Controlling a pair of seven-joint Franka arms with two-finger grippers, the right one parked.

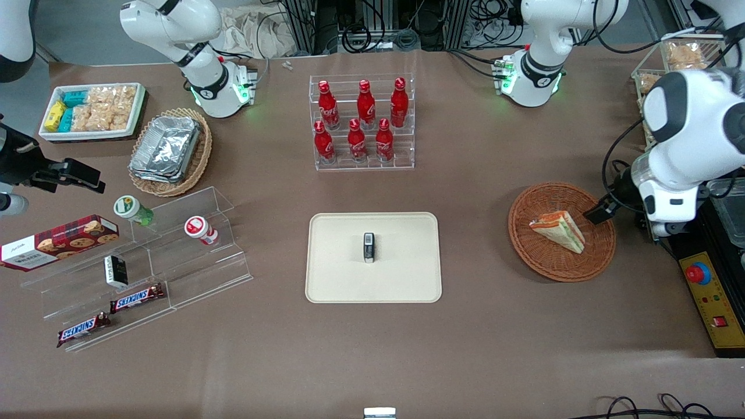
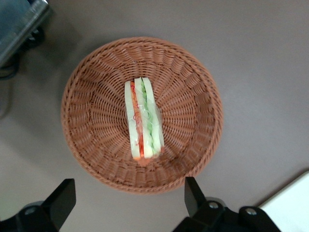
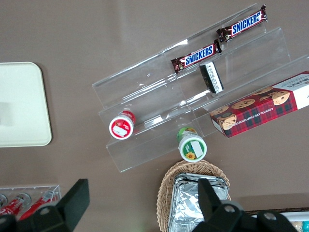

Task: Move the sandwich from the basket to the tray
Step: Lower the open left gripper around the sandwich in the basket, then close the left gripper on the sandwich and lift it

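Sandwich (image 1: 560, 230) lying in the basket (image 1: 593, 265), with the hand (image 1: 599, 210) spread wide above the basket's rim and holding nothing.

Front view: the hand hangs over the basket edge toward the working arm's end of the worktop (image 1: 495, 349), clear of the sandwich, which lies just beside it nearer the tray (image 1: 326, 285); bare worktop runs from the basket to the tray, and a small dark object (image 1: 369, 247) stands near the tray's middle, well away from the hand. Left wrist view: both fingers (image 2: 60, 202) stand wide apart above the worktop just outside the basket (image 2: 96, 159) rim, touching nothing; the sandwich (image 2: 143, 119) lies on edge across the basket's centre, filling stripes up, with open wicker on every side of it, and a corner of the tray (image 2: 292, 203) shows close by the hand (image 2: 128, 200).
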